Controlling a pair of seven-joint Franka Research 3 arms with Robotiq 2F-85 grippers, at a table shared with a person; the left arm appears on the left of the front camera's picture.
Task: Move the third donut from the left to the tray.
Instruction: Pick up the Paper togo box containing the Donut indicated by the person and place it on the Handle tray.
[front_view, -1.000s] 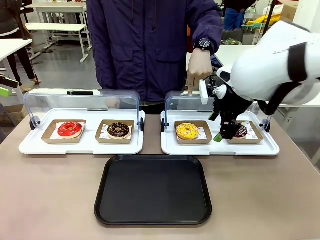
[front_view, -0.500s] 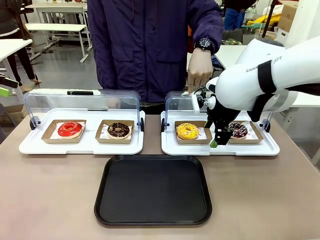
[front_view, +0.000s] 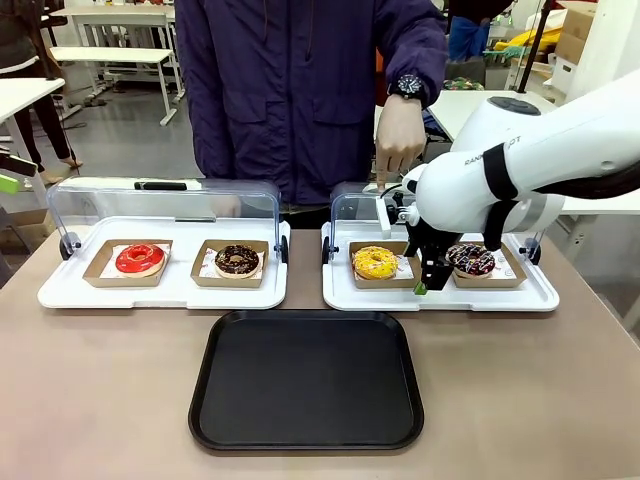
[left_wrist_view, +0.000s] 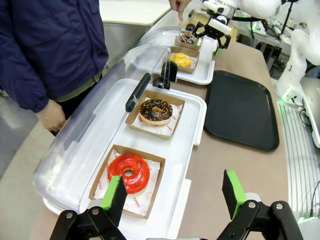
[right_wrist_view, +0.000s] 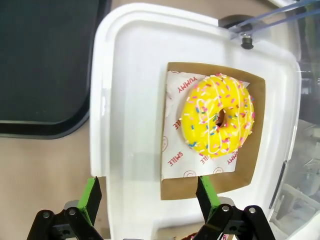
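Right jaws spread wide, empty, low over the cardboard holder's (right_wrist_view: 256, 140) edge, off-centre from the yellow donut (right_wrist_view: 217, 115) in the white tray (right_wrist_view: 125, 75) at the table's far right. Risk: closing here clips cardboard or smears icing. Front view adds a person's hand (front_view: 398, 135) on the raised clear lid (front_view: 352, 208); black tray (front_view: 305, 435) by the table's front edge

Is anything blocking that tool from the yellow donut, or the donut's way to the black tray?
Nothing visible does. The open right tool hangs beside the yellow donut; a person's hand holds the clear lid up behind it. Only the white tray's rim lies before the black tray.
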